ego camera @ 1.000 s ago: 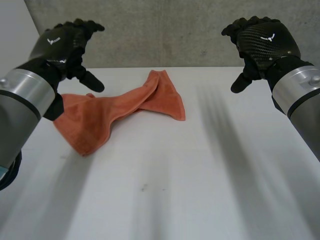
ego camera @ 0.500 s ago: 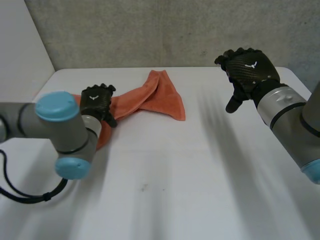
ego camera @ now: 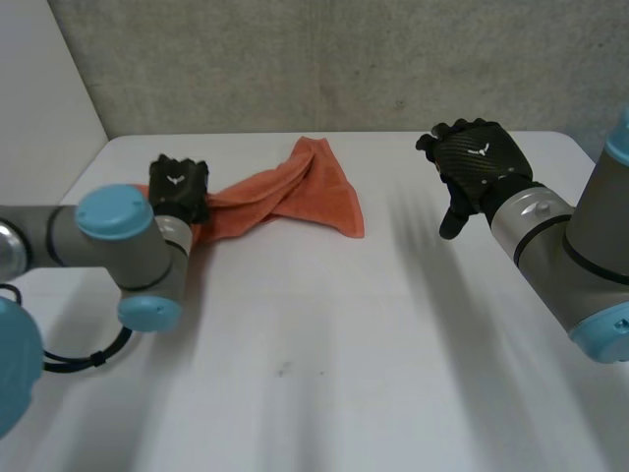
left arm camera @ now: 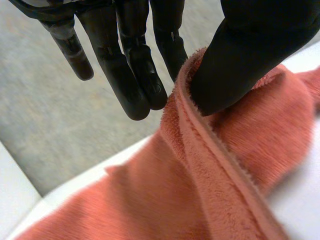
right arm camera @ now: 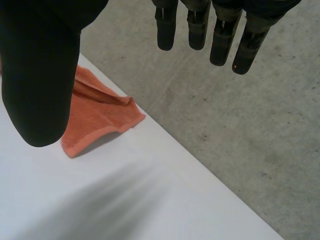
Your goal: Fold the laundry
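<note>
Near part of the surface is bare, which I'd guess is room to spread the cloth. The left arm lies low across the near-left side with its elbow bent. That brings the left hand onto the cloth from the side.

The towel is orange and sits toward the far side of the surface, left of middle. It's twisted along its length. One end is bunched at the left hand, the other fans out flat toward the right hand's side.

Left hand: the hem stands up between the thumb and the straight fingers, pinched at the edge, not the middle. Makes sense, since a pull on the hem can take the twist out.

Right hand hovers above the surface, well apart from the fanned end. Its fingers are straight and spread away from the thumb, holding nothing. Reads as poised to take the opposite corner.

Nothing is folded yet, and the towel needs flattening first. Risk: a thin pinch on plush cloth may slip. Behind it all is a grey wall.
</note>
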{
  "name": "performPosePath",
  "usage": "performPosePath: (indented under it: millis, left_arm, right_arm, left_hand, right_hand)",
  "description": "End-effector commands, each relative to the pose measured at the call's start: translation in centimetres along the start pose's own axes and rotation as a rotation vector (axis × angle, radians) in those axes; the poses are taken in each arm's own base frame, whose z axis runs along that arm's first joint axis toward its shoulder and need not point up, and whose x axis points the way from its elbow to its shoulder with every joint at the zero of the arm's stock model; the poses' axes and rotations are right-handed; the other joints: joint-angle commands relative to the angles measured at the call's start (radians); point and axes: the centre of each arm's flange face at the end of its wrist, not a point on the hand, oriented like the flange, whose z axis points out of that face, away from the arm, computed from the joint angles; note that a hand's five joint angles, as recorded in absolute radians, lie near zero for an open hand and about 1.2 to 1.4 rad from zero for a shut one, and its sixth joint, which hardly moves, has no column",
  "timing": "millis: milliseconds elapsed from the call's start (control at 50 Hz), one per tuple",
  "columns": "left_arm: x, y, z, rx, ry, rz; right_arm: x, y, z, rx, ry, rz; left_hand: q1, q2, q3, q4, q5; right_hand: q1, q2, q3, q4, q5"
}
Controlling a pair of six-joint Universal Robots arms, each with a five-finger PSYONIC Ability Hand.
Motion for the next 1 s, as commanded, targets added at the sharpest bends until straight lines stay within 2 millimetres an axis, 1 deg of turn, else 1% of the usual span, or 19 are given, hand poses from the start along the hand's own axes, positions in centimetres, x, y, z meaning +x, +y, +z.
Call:
performPosePath:
  millis: [20, 40, 80, 140, 160, 240, 320, 400, 480, 580, 620, 640, 740, 800, 840, 860, 920, 960, 1000]
  left_arm:
    - [-2.7, -6.2, -2.4, 0.069, -0.032, 0.076]
    - [-2.8, -7.1, -2.9, 0.084, -0.025, 0.084]
    - [-3.2, -10.9, -5.4, 0.151, 0.017, 0.115]
    - [-3.0, -13.1, -7.5, 0.196, 0.068, 0.136]
    - [-3.0, -14.6, -8.8, 0.227, 0.095, 0.148]
    - [-3.4, -17.7, -12.0, 0.288, 0.128, 0.182]
    - [-3.9, -19.6, -14.6, 0.306, 0.138, 0.211]
    - [-4.1, -20.7, -17.1, 0.302, 0.157, 0.234]
    - [-4.0, -21.2, -19.5, 0.3, 0.193, 0.253]
    - [-3.2, -20.8, -22.4, 0.27, 0.273, 0.281]
    - [-2.9, -20.5, -23.3, 0.253, 0.298, 0.288]
    - [-2.6, -20.4, -24.2, 0.241, 0.322, 0.291]
    - [-1.7, -20.2, -26.4, 0.235, 0.381, 0.287]
    - [-1.5, -20.4, -27.1, 0.247, 0.391, 0.287]
    - [-1.5, -20.4, -27.1, 0.247, 0.393, 0.286]
    - [-1.5, -20.4, -27.1, 0.247, 0.392, 0.285]
    - [-1.5, -20.3, -27.0, 0.242, 0.39, 0.285]
    - [-1.5, -20.2, -26.8, 0.234, 0.388, 0.286]
    - [-1.5, -20.1, -26.6, 0.235, 0.385, 0.286]
  right_arm:
    - [0.6, -1.0, 0.2, 0.018, 0.02, 0.021]
    - [0.8, -1.2, 0.2, 0.019, 0.022, 0.028]
    - [0.8, -2.0, 0.2, 0.021, 0.017, 0.073]
    - [1.0, -2.7, 0.3, 0.018, 0.001, 0.148]
    - [0.9, -2.7, 0.6, 0.008, -0.02, 0.205]
    - [-0.2, -2.4, 2.1, -0.006, -0.156, 0.348]
    - [-1.5, -2.7, 3.3, 0.015, -0.331, 0.451]
    - [-2.9, -1.9, 4.8, 0.016, -0.441, 0.496]
    - [-3.5, -0.9, 6.0, 0.009, -0.46, 0.496]
    - [-4.5, -0.4, 7.2, 0.023, -0.504, 0.482]
    - [-6.1, -0.3, 7.2, 0.021, -0.549, 0.474]
    - [-7.9, 0.1, 7.1, 0.013, -0.602, 0.464]
    - [-12.0, 0.8, 6.3, 0.007, -0.745, 0.427]
    - [-14.9, 1.5, 5.6, -0.011, -0.819, 0.414]
    - [-15.5, 1.6, 5.4, -0.017, -0.835, 0.414]
    - [-17.0, 2.0, 5.0, -0.032, -0.866, 0.413]
    - [-17.8, 2.3, 5.0, -0.043, -0.875, 0.411]
    - [-17.7, 2.3, 5.5, -0.038, -0.858, 0.406]
    - [-17.3, 2.2, 6.1, -0.018, -0.82, 0.391]
  left_hand:
    - [0.295, 0.205, 0.217, 1.179, 0.257]
    - [0.295, 0.205, 0.217, 1.179, 0.257]
    - [0.295, 0.205, 0.217, 1.179, 0.257]
    - [0.295, 0.205, 0.217, 1.179, 0.257]
    - [0.295, 0.205, 0.217, 1.179, 0.257]
    - [0.295, 0.205, 0.217, 1.179, 0.257]
    - [0.295, 0.205, 0.217, 1.179, 0.257]
    - [0.295, 0.205, 0.217, 1.179, 0.257]
    - [0.295, 0.205, 0.217, 1.179, 0.257]
    - [0.295, 0.205, 0.217, 1.179, 0.257]
    - [0.295, 0.205, 0.217, 1.179, 0.257]
    - [0.295, 0.205, 0.217, 1.179, 0.257]
    - [0.295, 0.205, 0.217, 1.179, 0.257]
    - [0.295, 0.205, 0.217, 1.179, 0.257]
    - [0.295, 0.205, 0.217, 1.179, 0.257]
    - [0.295, 0.205, 0.217, 1.179, 0.257]
    - [0.295, 0.205, 0.217, 1.179, 0.257]
    - [0.295, 0.205, 0.217, 1.179, 0.257]
    - [0.295, 0.205, 0.217, 1.179, 0.257]
  right_hand:
    - [-0.025, -0.039, -0.034, -0.052, -0.054]
    - [-0.025, -0.039, -0.034, -0.052, -0.054]
    - [-0.025, -0.039, -0.034, -0.052, -0.054]
    - [-0.025, -0.039, -0.034, -0.052, -0.054]
    - [-0.025, -0.039, -0.034, -0.052, -0.054]
    - [-0.025, -0.039, -0.034, -0.052, -0.054]
    - [-0.025, -0.039, -0.034, -0.052, -0.054]
    - [-0.025, -0.039, -0.034, -0.052, -0.054]
    - [-0.025, -0.039, -0.034, -0.052, -0.054]
    - [-0.025, -0.039, -0.034, -0.052, -0.054]
    - [-0.025, -0.039, -0.034, -0.052, -0.054]
    - [-0.025, -0.039, -0.034, -0.052, -0.054]
    - [-0.025, -0.039, -0.034, -0.052, -0.054]
    - [-0.025, -0.039, -0.034, -0.052, -0.054]
    - [-0.025, -0.039, -0.034, -0.052, -0.054]
    - [-0.025, -0.039, -0.034, -0.052, -0.054]
    - [-0.025, -0.039, -0.034, -0.052, -0.054]
    - [0.354, 0.339, 0.345, 0.326, 0.324]
    - [0.878, 0.864, 0.869, 0.851, 0.849]
